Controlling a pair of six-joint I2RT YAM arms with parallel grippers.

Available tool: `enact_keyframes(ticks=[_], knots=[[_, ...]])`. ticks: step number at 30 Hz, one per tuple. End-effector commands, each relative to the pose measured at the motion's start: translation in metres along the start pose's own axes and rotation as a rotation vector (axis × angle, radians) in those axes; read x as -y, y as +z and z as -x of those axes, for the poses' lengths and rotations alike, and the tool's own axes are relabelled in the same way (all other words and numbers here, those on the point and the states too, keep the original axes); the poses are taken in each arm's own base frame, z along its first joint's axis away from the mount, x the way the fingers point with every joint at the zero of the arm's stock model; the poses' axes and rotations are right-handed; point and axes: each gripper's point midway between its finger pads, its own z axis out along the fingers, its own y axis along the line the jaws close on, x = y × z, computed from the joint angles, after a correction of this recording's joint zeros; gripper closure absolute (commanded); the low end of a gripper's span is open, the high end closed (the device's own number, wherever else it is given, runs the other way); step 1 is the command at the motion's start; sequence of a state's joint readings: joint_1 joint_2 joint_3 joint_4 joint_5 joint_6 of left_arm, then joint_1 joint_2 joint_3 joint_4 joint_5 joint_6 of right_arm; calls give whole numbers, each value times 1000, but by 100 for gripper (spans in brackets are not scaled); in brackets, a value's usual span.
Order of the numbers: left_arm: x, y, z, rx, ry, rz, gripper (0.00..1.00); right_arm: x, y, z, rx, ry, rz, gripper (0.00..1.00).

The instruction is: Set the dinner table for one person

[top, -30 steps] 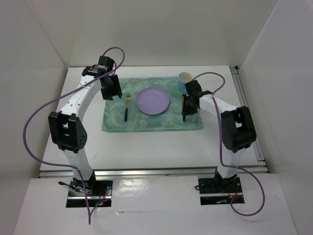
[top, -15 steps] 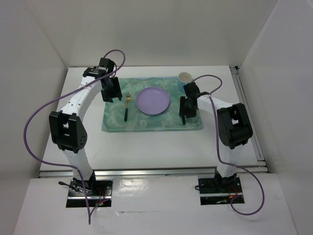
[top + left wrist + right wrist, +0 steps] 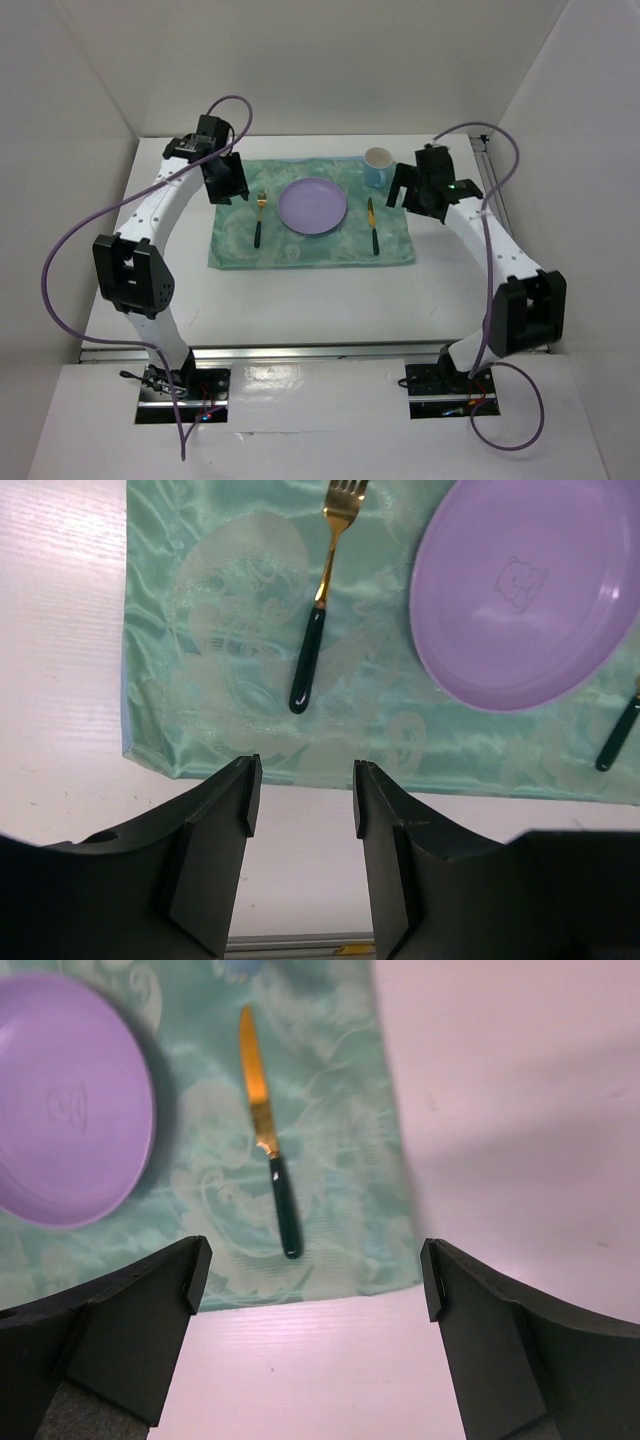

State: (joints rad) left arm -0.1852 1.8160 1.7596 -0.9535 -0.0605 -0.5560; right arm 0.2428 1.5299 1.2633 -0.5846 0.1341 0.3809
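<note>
The white dinner table (image 3: 300,300) carries a teal placemat (image 3: 310,248). At the mat's middle rests a purple plate (image 3: 313,206), with a gold fork (image 3: 259,215) on its left and a gold, dark-handled knife (image 3: 372,225) on its right. A pale blue cup (image 3: 378,165) stands at the mat's back right corner. My left gripper (image 3: 228,185) hovers above the mat's left part, open and empty (image 3: 302,780), behind the fork (image 3: 318,610). My right gripper (image 3: 405,190) hangs beside the cup, wide open and empty (image 3: 315,1265), raised above the knife (image 3: 268,1150).
White walls close in the table on the left, back and right. A silver rail (image 3: 300,350) runs along the near edge and another (image 3: 505,230) along the right side. Purple cables loop over both arms.
My right gripper has opened, left the knife lying on the mat right of the plate, and pulled up and back to the right. The left arm has barely moved.
</note>
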Motion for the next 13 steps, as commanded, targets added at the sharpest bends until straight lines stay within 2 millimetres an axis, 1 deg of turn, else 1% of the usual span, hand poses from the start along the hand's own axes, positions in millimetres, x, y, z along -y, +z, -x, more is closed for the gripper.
enact_keyframes(ticks=[1, 2, 3, 4, 6, 7, 8, 9, 11, 12, 13], knots=[[16, -40, 22, 135, 1, -114, 42, 35, -40, 22, 82, 78, -105, 0], [19, -42, 21, 139, 2, -130, 42, 48, -49, 21, 88, 96, -137, 0], [18, -48, 20, 148, 2, -135, 42, 53, -53, 22, 91, 104, -144, 0], [19, -53, 24, 169, 2, -145, 42, 59, -56, 23, 99, 112, -162, 0], [21, -58, 26, 200, 2, -161, 41, 69, -60, 21, 101, 124, -189, 0], [24, -69, 30, 230, 3, -187, 41, 75, -64, 22, 104, 136, -199, 0], [29, -71, 27, 231, 3, -207, 41, 77, -64, 22, 107, 136, -208, 0], [30, -73, 28, 244, 3, -214, 39, 83, -67, 19, 104, 141, -229, 0], [35, -79, 30, 254, 7, -243, 39, 84, -67, 17, 96, 148, -233, 0], [35, -79, 30, 254, 7, -243, 39, 81, -68, 14, 103, 129, -205, 1], [35, -79, 30, 254, 7, -243, 39, 81, -71, 15, 111, 130, -202, 0]])
